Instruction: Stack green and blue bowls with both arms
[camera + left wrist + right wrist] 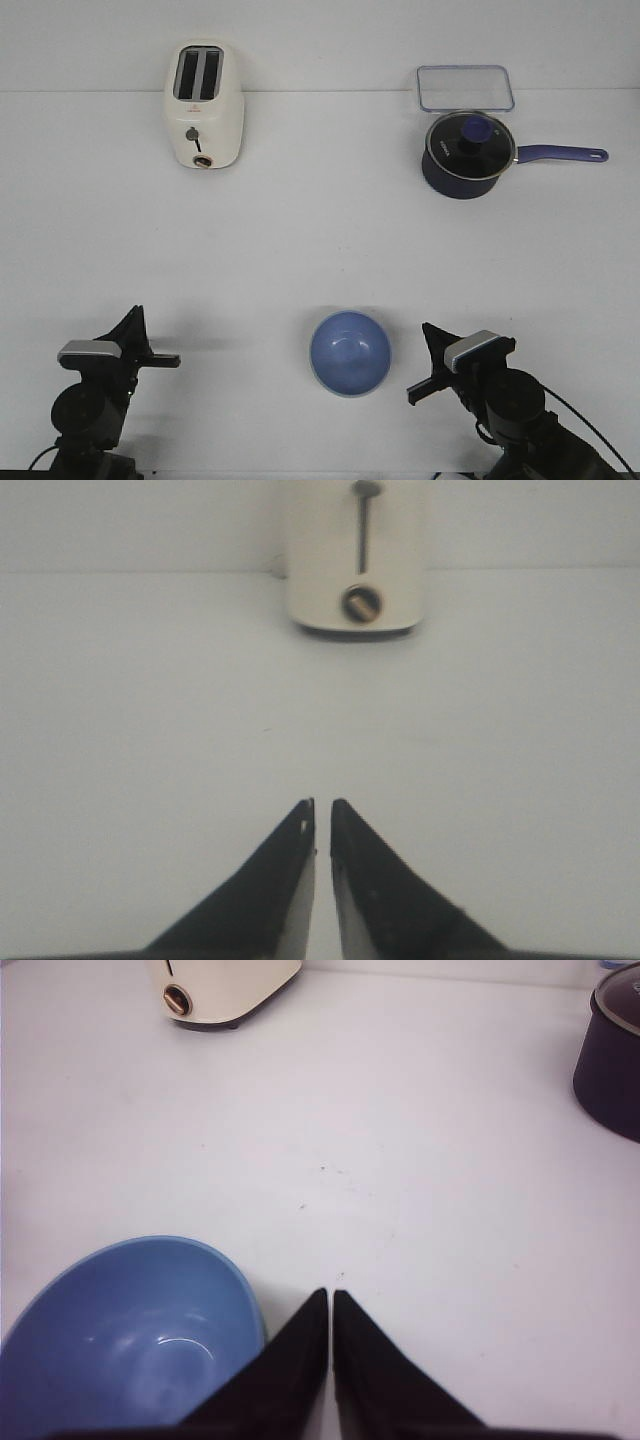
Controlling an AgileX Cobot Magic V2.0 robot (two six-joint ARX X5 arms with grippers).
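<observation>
Apparently the stacking is already done, or nearly so: only the blue bowl shows on the counter, upright near its front edge between the two arms, and no separate green bowl can be seen anywhere. A thin pale edge along the blue bowl's lower rim in the front view may be the green one nested beneath it, though that is too slight to tell for sure. Both arms sit low and drawn back at the front corners, which looks like a rest pose that keeps them out of the bowl's way. On the left gripper the fingers are clenched with only a sliver between the tips, grasping nothing, aimed toward the cream toaster far across the counter. The right gripper has its fingers pressed together too, empty, just beside the blue bowl without visibly touching it. Well apart at the far right stand a navy saucepan and a clear lidded container, neither involved.
</observation>
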